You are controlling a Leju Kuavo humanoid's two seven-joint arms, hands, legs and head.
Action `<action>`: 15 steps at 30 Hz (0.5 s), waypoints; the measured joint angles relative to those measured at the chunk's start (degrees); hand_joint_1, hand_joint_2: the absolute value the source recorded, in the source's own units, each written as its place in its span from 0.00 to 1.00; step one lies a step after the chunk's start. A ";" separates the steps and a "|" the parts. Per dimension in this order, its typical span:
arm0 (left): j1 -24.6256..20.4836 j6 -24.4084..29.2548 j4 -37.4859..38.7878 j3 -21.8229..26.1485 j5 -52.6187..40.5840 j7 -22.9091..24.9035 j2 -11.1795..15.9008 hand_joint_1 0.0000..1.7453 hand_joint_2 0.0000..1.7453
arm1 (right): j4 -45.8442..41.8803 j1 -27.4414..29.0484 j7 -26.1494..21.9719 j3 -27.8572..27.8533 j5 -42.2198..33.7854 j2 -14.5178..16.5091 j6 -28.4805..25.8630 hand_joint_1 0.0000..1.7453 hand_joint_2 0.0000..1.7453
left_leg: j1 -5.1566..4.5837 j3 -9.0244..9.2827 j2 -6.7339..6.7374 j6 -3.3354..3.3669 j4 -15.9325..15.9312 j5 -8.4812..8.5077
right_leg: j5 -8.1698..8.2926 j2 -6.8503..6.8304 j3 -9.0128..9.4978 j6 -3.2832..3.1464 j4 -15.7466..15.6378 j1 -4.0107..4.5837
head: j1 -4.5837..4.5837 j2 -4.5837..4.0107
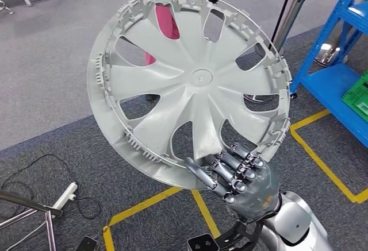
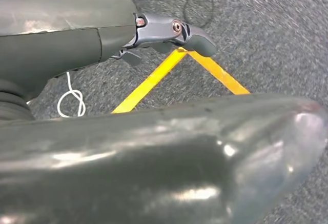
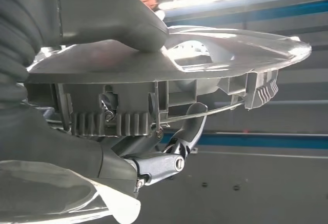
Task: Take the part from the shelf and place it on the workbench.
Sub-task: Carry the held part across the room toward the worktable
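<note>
A large silver wheel cover (image 1: 191, 84), its ribbed inner side facing me, stands tilted in the air in front of me. My right hand (image 1: 243, 179) grips it at the lower rim, with the dark fingers (image 1: 225, 170) wrapped over the edge. In the right wrist view the cover (image 3: 217, 55) lies edge-on, pinched between the thick thumb (image 3: 116, 24) on one face and the fingers (image 3: 170, 160) hooked on the clips of the other. My left hand (image 2: 69, 39) hangs over the grey carpet, one finger (image 2: 170, 29) stretched out, with nothing in it.
A blue shelf (image 1: 338, 84) with a green crate (image 1: 358, 96) stands at the right. Yellow tape lines (image 1: 143, 205) mark the carpet. A person in pink trousers (image 1: 167, 10) stands behind the cover beside a metal post (image 1: 291, 12). A power strip (image 1: 65, 196) and metal frame (image 1: 26, 205) lie lower left.
</note>
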 joint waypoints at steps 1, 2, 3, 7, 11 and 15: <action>-0.10 0.00 0.00 0.02 0.03 0.00 0.01 0.00 0.00 | 0.00 0.01 -0.09 -0.04 -0.03 0.02 0.00 1.00 1.00 | -0.34 1.43 1.42 0.41 -2.84 0.74 | -0.22 -0.59 0.16 0.24 0.02 0.18 | 0.01 0.00; -0.17 0.01 0.00 0.03 0.10 0.00 0.02 0.00 0.00 | -0.01 0.02 -0.23 -0.10 -0.08 0.07 0.00 1.00 1.00 | -0.69 2.09 2.42 0.79 -4.35 0.85 | -0.42 -1.20 0.26 0.49 0.02 0.37 | 0.03 0.00; -0.20 0.01 0.00 0.03 0.17 0.00 0.04 0.00 0.00 | -0.01 0.02 -0.43 -0.17 -0.15 0.14 0.00 1.00 1.00 | -0.96 2.10 2.43 1.10 -4.73 0.58 | -0.58 -1.87 0.35 0.76 -0.06 0.53 | 0.04 0.00; -0.04 -0.01 0.00 -0.02 0.32 -0.03 0.06 0.00 0.00 | -0.16 0.13 -1.33 -0.45 -0.42 0.46 -0.01 1.00 1.00 | -0.51 2.51 -0.58 2.57 -5.73 0.94 | -3.08 -0.06 -0.48 1.67 2.69 0.23 | 0.16 -0.01; -0.41 -0.09 0.02 -0.03 0.35 -0.04 0.02 0.00 0.00 | -0.28 0.77 -2.38 -0.96 -0.58 0.56 -0.02 1.00 1.00 | -0.31 2.72 -4.01 3.15 -5.76 0.85 | -7.72 4.64 -7.78 1.76 15.79 0.05 | 0.43 0.00; -0.37 -0.18 0.03 -0.10 0.40 -0.04 -0.01 0.00 0.00 | -0.29 1.06 -2.56 -1.23 -0.69 0.60 -0.02 1.00 1.00 | -0.14 3.08 -7.50 2.61 -5.29 0.41 | -0.30 6.73 -5.02 1.89 6.23 -0.34 | 0.45 0.00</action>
